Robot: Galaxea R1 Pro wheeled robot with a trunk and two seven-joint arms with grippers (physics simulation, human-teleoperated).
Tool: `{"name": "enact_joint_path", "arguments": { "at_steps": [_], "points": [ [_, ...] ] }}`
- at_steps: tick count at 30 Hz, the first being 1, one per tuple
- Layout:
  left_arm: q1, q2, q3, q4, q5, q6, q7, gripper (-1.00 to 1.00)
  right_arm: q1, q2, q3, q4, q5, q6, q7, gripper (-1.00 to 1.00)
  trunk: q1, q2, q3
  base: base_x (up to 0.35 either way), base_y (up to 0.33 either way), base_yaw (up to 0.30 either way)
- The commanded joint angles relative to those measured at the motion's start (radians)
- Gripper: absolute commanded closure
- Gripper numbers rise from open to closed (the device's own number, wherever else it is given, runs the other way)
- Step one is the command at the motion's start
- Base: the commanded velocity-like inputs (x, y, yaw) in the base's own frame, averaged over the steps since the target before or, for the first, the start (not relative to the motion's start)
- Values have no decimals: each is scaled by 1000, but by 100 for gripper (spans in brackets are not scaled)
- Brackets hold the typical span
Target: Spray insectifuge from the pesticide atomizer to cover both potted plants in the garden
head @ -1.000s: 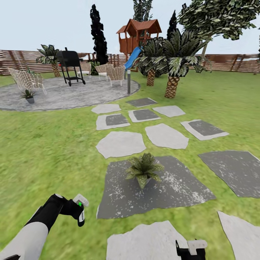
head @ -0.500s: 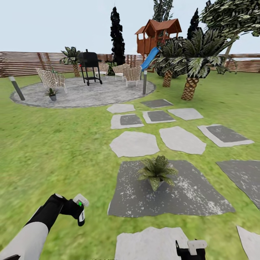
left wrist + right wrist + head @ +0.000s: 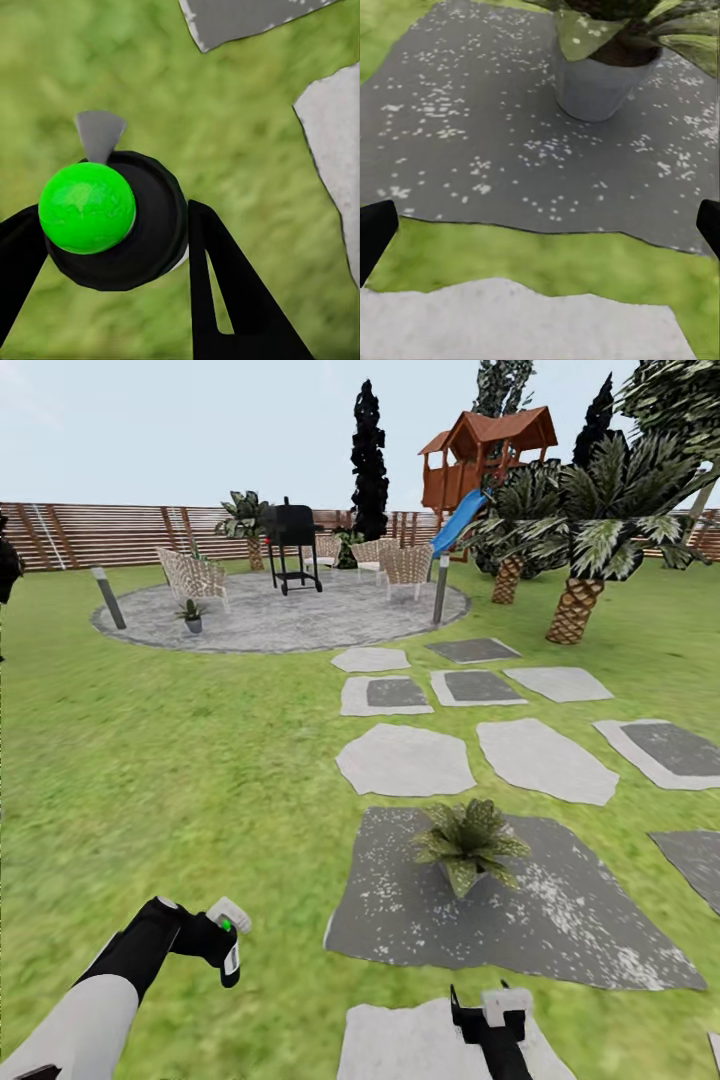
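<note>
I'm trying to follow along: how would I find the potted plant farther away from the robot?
Look to the round paved patio by the fence. At its edge, below a wicker chair, sits the far potted plant. It is a tiny leafy tuft in a grey pot, unlike the tall grey lamp post nearby.

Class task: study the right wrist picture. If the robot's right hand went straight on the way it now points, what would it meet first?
Probably the dark grey speckled stepping stone, with the small grey pot of the broad-leaved potted plant just beyond. Depth is uncertain.
</note>
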Motion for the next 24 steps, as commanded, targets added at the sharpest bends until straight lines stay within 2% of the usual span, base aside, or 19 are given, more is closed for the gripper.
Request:
{"name": "enact_joint_path", "arguments": {
  "at_steps": [1,3,4,5,6,7,9,10,11,12,14,16,18,20,22,24],
  "points": [
    [-1,-1,4,-1,-3,6,-6,100,-1,4,47,-24,39,-2,-4,-100,0,0,-1,0,0,24],
    [-1,-1,1,-2,-3,2,-7,100,0,6,144,-57,91,0,-2,-100,0,0,-1,0,0,13],
    [-1,-2,-1,-3,-4,-20,-9,100,-1,8,234,-78,128,12,8,-100,0,0,-1,0,0,5],
    [-1,-3,-2,-3,-4,-45,-12,100,-6,9,302,-90,148,36,37,-100,0,0,-1,0,0,3],
    [-1,-3,-4,-2,-4,-65,-14,100,-15,10,334,-96,155,63,80,-100,0,0,-1,0,0,2],
    [-1,-3,-6,-2,-4,-91,-16,100,-43,13,362,-109,161,115,168,-100,0,0,-1,0,0,0],
    [-1,-2,-14,3,-9,-127,-22,100,-127,15,383,-151,163,216,387,-100,0,0,-1,0,0,0],
    [-1,0,-25,13,-12,-134,-37,100,-162,15,386,-171,163,252,468,-100,0,0,-1,0,0,0],
    [-1,4,-47,22,-14,-139,-63,100,-190,16,388,-192,163,279,522,-100,0,0,-1,0,0,0],
    [-1,7,-101,31,-16,-158,-107,100,-217,16,390,-222,162,309,581,-100,0,0,-1,0,0,0],
    [-1,6,-166,35,-17,-187,-130,100,-226,17,390,-240,162,322,649,-100,0,0,-1,0,0,0],
    [-1,3,-260,47,-17,-203,-141,100,-230,18,390,-255,162,326,751,-100,0,0,-1,0,0,0],
    [-2,-2,-326,100,-18,-207,-143,100,-233,19,392,-264,162,332,794,-100,0,0,-1,0,0,0],
    [-3,-4,-358,132,-17,-209,-144,100,-234,26,394,-266,165,356,820,-100,0,0,-1,0,0,0],
    [-2,-4,-374,145,-16,-214,-146,100,-236,31,396,-270,168,396,884,-100,0,0,-1,0,0,0],
    [-3,-5,-402,147,-16,-230,-178,100,-238,33,397,-275,169,410,958,-100,0,0,-1,0,0,0]
  ]
}}
